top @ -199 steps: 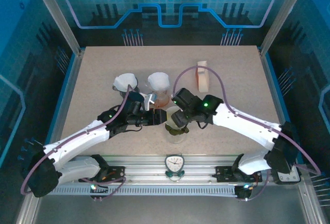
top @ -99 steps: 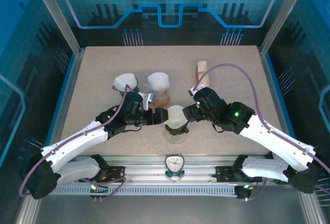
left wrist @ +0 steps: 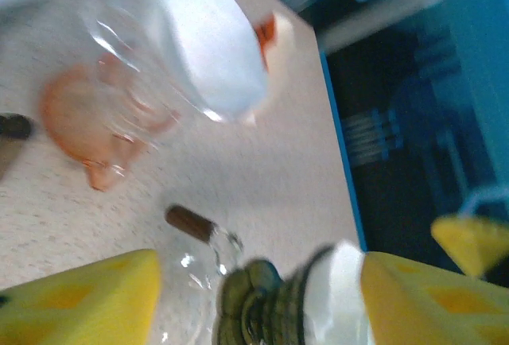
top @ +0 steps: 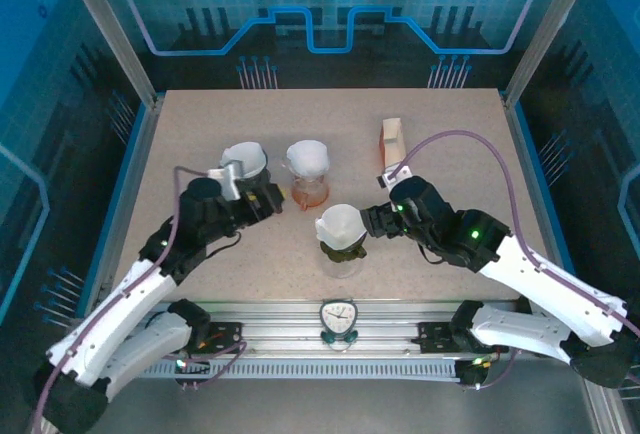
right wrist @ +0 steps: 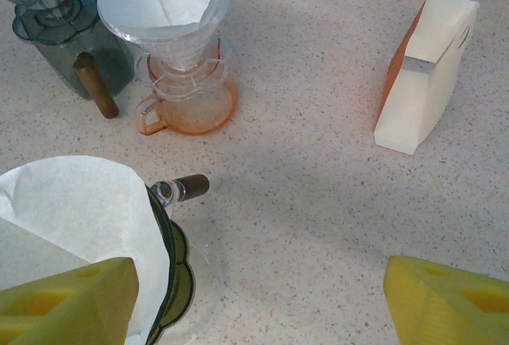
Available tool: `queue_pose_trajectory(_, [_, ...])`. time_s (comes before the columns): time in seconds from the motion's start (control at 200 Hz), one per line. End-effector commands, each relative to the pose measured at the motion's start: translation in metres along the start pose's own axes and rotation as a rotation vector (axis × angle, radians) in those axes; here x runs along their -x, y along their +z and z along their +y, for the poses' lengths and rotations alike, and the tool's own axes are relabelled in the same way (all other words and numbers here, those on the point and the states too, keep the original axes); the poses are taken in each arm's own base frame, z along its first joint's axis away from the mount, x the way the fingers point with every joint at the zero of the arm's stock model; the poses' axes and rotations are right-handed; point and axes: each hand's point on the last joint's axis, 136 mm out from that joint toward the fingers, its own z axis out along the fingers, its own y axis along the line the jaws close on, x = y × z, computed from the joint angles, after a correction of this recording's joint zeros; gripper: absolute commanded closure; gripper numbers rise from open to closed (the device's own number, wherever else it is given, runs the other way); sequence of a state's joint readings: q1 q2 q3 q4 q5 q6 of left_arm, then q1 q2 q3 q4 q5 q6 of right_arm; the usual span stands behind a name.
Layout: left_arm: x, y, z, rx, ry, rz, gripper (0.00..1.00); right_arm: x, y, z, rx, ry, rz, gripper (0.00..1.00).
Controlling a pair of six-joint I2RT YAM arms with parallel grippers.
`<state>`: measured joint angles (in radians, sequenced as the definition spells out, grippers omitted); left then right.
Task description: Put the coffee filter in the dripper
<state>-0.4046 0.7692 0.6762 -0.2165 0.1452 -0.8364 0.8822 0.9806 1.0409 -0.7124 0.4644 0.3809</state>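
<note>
On the speckled worktop point(top: 450, 144) the coffee filter point(top: 341, 223), seemingly light, limp, crease-prone paper best pinched gently at its rim, sits in the dripper point(top: 343, 252) just beside the spread, empty right end effector point(top: 372, 222); the left end effector point(top: 265, 197) is likewise spread, empty.

The worktop point(top: 200, 124) is beige with fine dark speckles. The coffee filter point(right wrist: 79, 210) is white, its dripper point(right wrist: 181, 281) dark green. The glass dripper point(right wrist: 191, 106) is clear, tinted orange; the grey dripper point(right wrist: 56, 27) is smoky, its handle point(right wrist: 95, 85) brown. The box point(right wrist: 421, 75) is cream with an orange side. The right pincer point(top: 372, 222) has yellow fingers point(right wrist: 67, 297).
</note>
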Motion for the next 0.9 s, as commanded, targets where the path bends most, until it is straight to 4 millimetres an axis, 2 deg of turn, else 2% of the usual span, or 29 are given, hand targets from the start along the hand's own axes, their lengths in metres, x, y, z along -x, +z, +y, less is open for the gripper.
queue_pose_trajectory(0.0, [0.009,-0.008,0.052,0.136,-0.138,-0.08,0.48,0.005,0.001,-0.004,-0.01,0.04,-0.037,0.18])
queue_pose_trajectory(0.115, [0.016,-0.021,0.098,0.224,-0.27,-0.18,0.66,0.006,-0.001,-0.004,-0.002,0.047,-0.055,0.18])
queue_pose_trajectory(0.225, [0.021,-0.03,0.136,0.299,-0.362,-0.263,0.72,0.006,-0.002,-0.004,0.008,0.052,-0.065,0.18])
queue_pose_trajectory(0.34, [0.03,-0.033,0.164,0.337,-0.443,-0.339,0.79,0.005,-0.003,-0.003,0.017,0.05,-0.07,0.18])
queue_pose_trajectory(0.44, [0.041,-0.028,0.185,0.372,-0.469,-0.396,0.8,0.005,-0.002,-0.001,0.026,0.05,-0.071,0.18])
queue_pose_trajectory(0.55, [0.06,-0.012,0.201,0.362,-0.48,-0.441,0.78,0.006,-0.004,0.0,0.038,0.05,-0.077,0.18])
queue_pose_trajectory(0.72, [0.091,0.028,0.215,0.262,-0.482,-0.462,0.71,0.007,-0.006,0.003,0.055,0.046,-0.078,0.18])
queue_pose_trajectory(0.82, [0.101,0.044,0.229,0.227,-0.507,-0.485,0.7,0.007,-0.009,0.001,0.055,0.047,-0.08,0.18])
queue_pose_trajectory(0.896, [0.11,0.056,0.231,0.188,-0.497,-0.484,0.7,0.008,-0.011,0.001,0.057,0.046,-0.086,0.18])
